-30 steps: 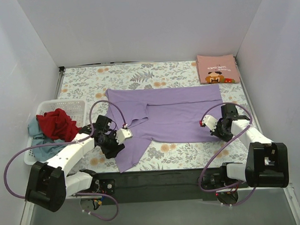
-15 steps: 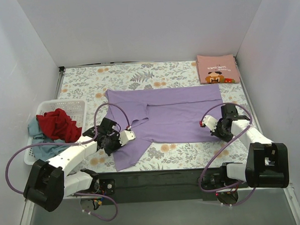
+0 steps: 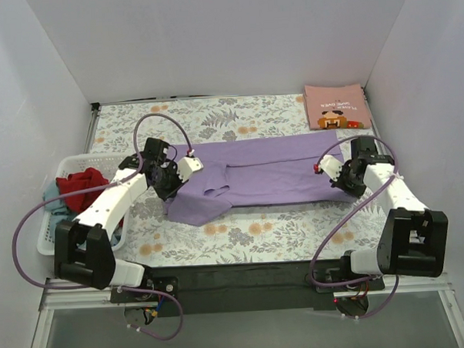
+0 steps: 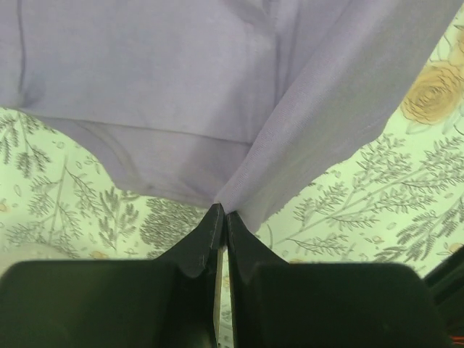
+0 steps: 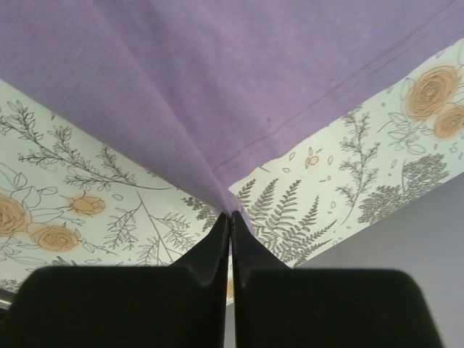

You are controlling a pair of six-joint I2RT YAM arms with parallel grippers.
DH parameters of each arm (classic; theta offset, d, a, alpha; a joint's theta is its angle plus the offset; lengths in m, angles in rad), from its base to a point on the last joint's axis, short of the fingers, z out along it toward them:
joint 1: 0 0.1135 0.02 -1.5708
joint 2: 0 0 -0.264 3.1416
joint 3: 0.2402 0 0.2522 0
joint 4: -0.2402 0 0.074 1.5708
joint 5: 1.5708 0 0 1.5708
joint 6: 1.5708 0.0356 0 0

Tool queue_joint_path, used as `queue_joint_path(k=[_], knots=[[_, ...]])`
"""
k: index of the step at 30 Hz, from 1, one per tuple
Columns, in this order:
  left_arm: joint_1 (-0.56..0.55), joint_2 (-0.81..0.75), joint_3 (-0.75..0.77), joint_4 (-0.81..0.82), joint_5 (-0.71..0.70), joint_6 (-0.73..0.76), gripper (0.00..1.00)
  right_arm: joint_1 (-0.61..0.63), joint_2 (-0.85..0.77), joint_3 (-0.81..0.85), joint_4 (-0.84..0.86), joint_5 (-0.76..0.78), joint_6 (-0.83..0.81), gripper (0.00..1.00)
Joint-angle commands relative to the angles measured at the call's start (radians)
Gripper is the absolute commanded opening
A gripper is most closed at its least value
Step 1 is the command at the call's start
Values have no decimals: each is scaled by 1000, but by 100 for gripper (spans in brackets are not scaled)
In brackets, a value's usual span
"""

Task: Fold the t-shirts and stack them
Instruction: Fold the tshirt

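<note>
The lavender-purple t-shirt (image 3: 270,172) lies spread across the middle of the floral cloth, its near part lifted and drawn back. My left gripper (image 3: 169,188) is shut on the shirt's left edge; in the left wrist view the fabric (image 4: 181,72) fans out from the pinched tips (image 4: 221,210). My right gripper (image 3: 341,177) is shut on the shirt's right hem, with the cloth (image 5: 254,72) bunched at its tips (image 5: 230,215). A folded salmon-pink t-shirt (image 3: 335,106) with a brown print lies at the back right corner.
A white basket (image 3: 100,159) stands at the left edge, holding a red t-shirt (image 3: 78,187) and a grey-blue one (image 3: 54,203). White walls close in the table on three sides. Purple cables loop from both arms.
My left gripper shut on the shirt's lower left part. Both grippers then moved away from the near edge, pulling the shirt's near half up and toward the back.
</note>
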Motion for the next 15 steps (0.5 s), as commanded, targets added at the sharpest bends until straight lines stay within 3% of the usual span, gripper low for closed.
queue_joint_path(k=[1,15], knots=[[24,74,85,-9,30,52,0,-11,36,80,-55,-26,-52,1],[61,324,356,3,2,98,0,-23,267,309,-64,-37,-54,1]])
